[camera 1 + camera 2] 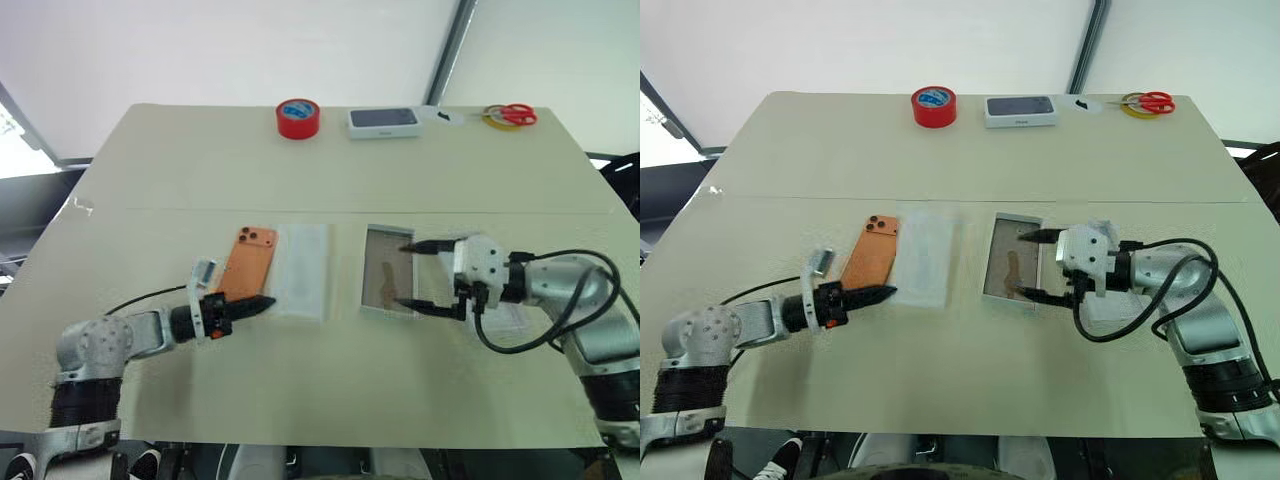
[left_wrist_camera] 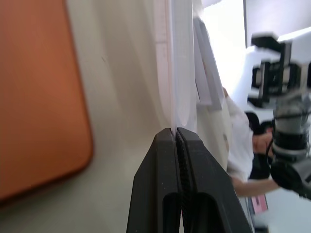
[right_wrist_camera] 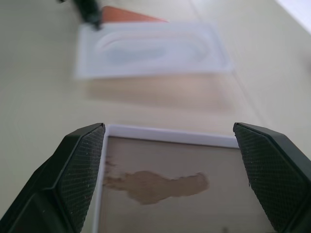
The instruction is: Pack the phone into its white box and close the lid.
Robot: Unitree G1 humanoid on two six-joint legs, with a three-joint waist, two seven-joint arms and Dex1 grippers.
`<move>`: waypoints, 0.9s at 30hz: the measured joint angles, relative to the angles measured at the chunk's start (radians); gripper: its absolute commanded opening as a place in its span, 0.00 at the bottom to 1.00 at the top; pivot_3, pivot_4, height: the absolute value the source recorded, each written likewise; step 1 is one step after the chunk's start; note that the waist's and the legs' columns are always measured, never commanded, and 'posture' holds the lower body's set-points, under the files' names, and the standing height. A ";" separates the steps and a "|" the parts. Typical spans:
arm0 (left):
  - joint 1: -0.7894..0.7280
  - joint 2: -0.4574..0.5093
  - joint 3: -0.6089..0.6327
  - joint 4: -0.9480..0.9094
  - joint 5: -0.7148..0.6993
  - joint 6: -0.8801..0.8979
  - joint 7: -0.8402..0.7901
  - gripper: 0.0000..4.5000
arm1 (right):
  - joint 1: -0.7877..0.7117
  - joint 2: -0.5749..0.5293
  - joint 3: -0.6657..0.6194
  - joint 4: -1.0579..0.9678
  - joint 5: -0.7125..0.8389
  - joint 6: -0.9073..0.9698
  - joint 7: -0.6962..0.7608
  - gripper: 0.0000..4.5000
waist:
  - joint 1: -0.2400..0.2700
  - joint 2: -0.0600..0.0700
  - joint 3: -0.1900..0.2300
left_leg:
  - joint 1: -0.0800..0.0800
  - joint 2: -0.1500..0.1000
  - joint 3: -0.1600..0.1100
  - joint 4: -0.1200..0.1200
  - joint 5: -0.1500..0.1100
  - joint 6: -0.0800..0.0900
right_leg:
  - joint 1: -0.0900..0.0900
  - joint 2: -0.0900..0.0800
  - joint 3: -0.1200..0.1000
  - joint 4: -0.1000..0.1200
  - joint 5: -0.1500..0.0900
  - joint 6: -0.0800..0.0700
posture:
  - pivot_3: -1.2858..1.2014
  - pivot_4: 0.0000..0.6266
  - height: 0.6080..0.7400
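A test or lab workspace: a plain beige tabletop (image 1: 330,390) against white walls, with a red tape roll (image 1: 297,118) and red-handled scissors (image 1: 512,115) along its far edge.

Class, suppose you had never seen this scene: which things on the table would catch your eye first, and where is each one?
The orange phone lies camera-side up left of centre, beside a flat white insert. The left pincer is shut at that insert's near edge. The right pincer stands open over the right long side of the white box, whose brownish floor is bare.
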 measured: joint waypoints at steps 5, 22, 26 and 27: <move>-0.018 -0.058 0.066 -0.028 -0.047 0.003 0.085 0.01 | -0.084 0.051 0.073 0.069 -0.089 0.088 -0.068 0.99 | 0.001 0.000 0.000 | 0.000 0.000 0.000 0.001 0.000 0.000 | 0.000 0.000 0.000 0.001 0.000 0.000 | 0.52 0.24 0.92; -0.012 -0.122 0.118 -0.167 -0.213 0.006 0.296 0.00 | -0.093 0.008 0.209 0.057 -0.161 0.148 0.042 0.67 | 0.001 -0.003 0.001 | 0.000 0.000 0.000 0.001 0.000 -0.001 | 0.001 0.001 -0.001 0.000 0.000 0.000 | 0.52 0.24 0.92; -0.002 -0.121 0.115 -0.187 -0.259 0.007 0.303 0.00 | -0.105 0.018 0.209 0.057 -0.159 0.165 0.045 0.20 | 0.003 -0.003 0.001 | 0.000 0.000 0.000 0.001 0.000 -0.001 | 0.001 0.001 -0.001 0.000 0.000 0.000 | 0.52 0.24 0.92; -0.003 -0.120 0.113 -0.189 -0.275 0.006 0.308 0.00 | -0.109 0.024 0.209 0.060 -0.160 0.163 0.041 0.09 | 0.003 -0.003 0.001 | 0.000 0.000 0.000 0.001 0.000 -0.001 | 0.001 0.001 -0.001 0.000 0.000 0.000 | 0.52 0.24 0.92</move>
